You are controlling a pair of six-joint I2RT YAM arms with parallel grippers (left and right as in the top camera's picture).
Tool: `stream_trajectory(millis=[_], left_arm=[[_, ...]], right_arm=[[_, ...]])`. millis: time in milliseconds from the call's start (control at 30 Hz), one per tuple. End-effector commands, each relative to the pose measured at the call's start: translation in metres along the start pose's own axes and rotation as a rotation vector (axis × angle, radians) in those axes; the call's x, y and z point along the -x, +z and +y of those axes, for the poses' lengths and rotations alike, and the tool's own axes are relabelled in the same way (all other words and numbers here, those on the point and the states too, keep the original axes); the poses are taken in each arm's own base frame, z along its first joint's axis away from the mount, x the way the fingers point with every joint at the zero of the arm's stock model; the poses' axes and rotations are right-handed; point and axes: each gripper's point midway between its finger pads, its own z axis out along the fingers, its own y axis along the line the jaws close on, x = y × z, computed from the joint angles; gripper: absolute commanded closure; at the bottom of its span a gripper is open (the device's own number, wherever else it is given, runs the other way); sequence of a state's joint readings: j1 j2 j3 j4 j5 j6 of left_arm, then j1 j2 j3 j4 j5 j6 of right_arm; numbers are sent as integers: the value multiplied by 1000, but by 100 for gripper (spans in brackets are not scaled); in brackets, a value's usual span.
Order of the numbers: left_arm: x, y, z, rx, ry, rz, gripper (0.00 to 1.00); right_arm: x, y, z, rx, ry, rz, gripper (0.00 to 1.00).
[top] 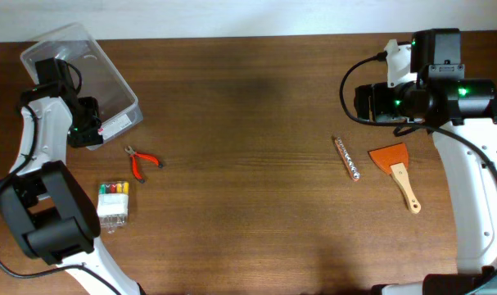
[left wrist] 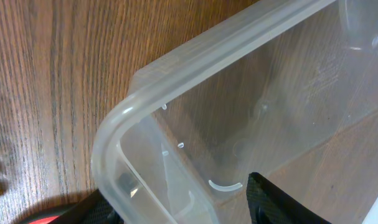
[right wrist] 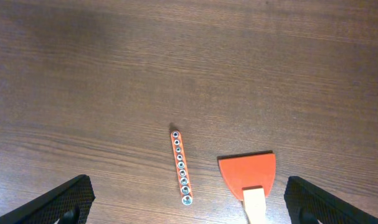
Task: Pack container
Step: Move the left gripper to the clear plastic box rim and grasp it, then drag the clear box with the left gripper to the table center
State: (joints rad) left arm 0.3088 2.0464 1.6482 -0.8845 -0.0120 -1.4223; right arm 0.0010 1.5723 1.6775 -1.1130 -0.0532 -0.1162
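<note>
The clear plastic container (top: pixel 92 70) sits at the far left of the table, its labelled end facing the table's middle. My left gripper (top: pixel 88 131) is at that end. In the left wrist view its jaws (left wrist: pixel 179 199) straddle a rounded corner of the container's rim (left wrist: pixel 195 68), one finger outside and one inside, with a gap still showing to the inner finger. My right gripper (top: pixel 361 102) is open and empty, held above the table. In the right wrist view (right wrist: pixel 185 193) it frames a red socket strip (right wrist: pixel 180 167) and an orange scraper (right wrist: pixel 248 174).
Red-handled pliers (top: pixel 142 162) and a small clear case of coloured bits (top: pixel 113 201) lie near the container. The socket strip (top: pixel 346 158) and the wooden-handled scraper (top: pixel 398 168) lie at the right. The table's back edge runs just behind the container.
</note>
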Motion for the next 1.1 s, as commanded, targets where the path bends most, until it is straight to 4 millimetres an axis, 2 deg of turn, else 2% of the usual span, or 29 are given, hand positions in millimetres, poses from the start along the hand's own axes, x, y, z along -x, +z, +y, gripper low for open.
stream_trajectory(millis=[0,333,400,467,767,1000,1067], left_arm=[[1,5,-4,3,-1,-13,37],[-4,21,3,40,2,5,40],[-4,22,3,41,3,7,50],[-4,22,3,41,2,8,56],[-13,22,1,33,1,60,61],[-16,21,1,30,1,76,75],[-17,21,1,29,1,80,82]], right_arm=[[5,-5,3,8,-12,-14,1],[4,-5,3,8,-13,-11,1],[4,-5,3,8,-13,-11,2],[4,-5,3,8,-13,-11,2],[4,-5,3,8,-13,-12,1],[4,-5,3,8,-13,-12,1],[4,-5,3,8,-13,-11,1]])
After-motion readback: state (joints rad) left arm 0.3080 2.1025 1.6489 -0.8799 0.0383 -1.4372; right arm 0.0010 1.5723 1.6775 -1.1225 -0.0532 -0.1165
